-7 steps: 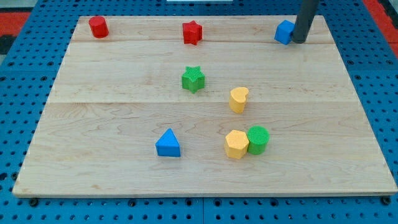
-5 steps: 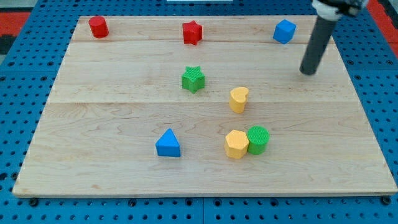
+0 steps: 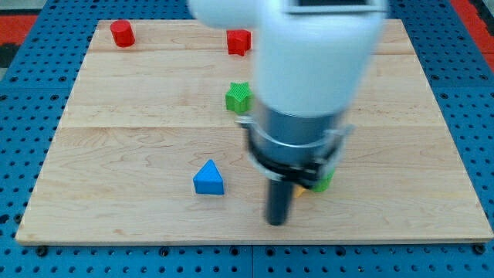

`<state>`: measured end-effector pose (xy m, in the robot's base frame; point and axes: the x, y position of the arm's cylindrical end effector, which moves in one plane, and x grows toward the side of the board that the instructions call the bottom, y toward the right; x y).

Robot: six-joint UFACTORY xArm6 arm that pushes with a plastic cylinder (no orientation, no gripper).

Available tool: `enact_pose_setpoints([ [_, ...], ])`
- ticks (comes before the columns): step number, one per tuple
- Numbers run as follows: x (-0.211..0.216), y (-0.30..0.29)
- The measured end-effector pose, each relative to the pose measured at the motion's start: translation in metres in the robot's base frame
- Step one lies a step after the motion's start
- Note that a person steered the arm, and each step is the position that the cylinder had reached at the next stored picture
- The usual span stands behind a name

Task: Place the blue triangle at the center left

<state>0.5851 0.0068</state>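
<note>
The blue triangle (image 3: 208,178) lies on the wooden board (image 3: 116,116), left of centre and toward the view's bottom. My tip (image 3: 275,222) rests on the board to the right of the triangle and a little lower, with a clear gap between them. The arm's white and grey body is blurred and covers the board's middle and upper right. It hides the blue block, the yellow heart and most of the yellow hexagon (image 3: 298,192) and the green cylinder (image 3: 325,182).
A red cylinder (image 3: 121,33) stands at the top left. A red star (image 3: 238,41) at the top centre and a green star (image 3: 238,98) below it are partly covered by the arm. Blue pegboard surrounds the board.
My tip has swept from the upper right of the board down to the lower middle, right of the blue triangle. The arm now hides several blocks. No block has visibly moved.
</note>
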Motion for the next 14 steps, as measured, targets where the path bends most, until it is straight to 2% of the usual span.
enact_pose_setpoints([
  [3, -0.077, -0.149],
  [4, -0.091, -0.171],
  [7, -0.087, -0.087],
  [8, -0.097, -0.073],
  [9, -0.102, -0.088],
  [10, -0.104, -0.128],
  [11, -0.080, -0.089],
  [12, -0.095, -0.046],
  [13, -0.134, -0.061],
  [14, -0.137, -0.110],
])
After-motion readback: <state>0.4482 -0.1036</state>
